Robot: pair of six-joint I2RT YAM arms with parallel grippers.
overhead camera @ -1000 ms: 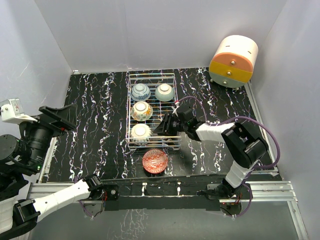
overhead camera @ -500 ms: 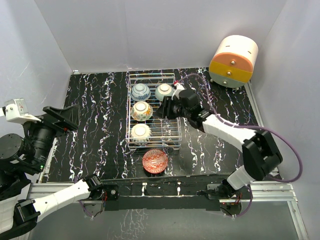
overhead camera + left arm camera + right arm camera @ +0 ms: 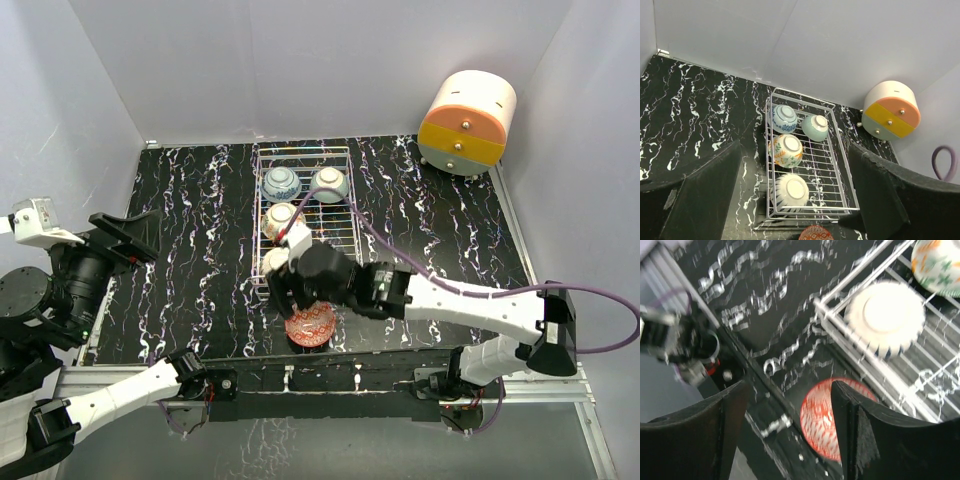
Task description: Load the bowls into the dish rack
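rack (image 3: 332, 226) centre frame, 4 bowls (image 3: 282, 183) upside down in it. right gripper (image 3: 790, 390) over red bowl (image 3: 311, 326), jaws apart, empty. Bowl sits upright on table (image 3: 200, 230), lower centre, just outside rack's near edge. left gripper (image 3: 120, 236) far left, wide, empty. Bowl looks ceramic: rigid, slick, chippable, light. Best pinched across rim (image 3: 804, 412).

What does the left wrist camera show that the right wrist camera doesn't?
Left wrist only: the blue patterned bowl and mint bowl at the far end of the dish rack, plus the drawer unit. Right wrist only: the right gripper, open, and mounting hardware at the near edge of the table. Both: the red bowl on the table outside the rack, and the cream bowl and leafy bowl upside down inside it.
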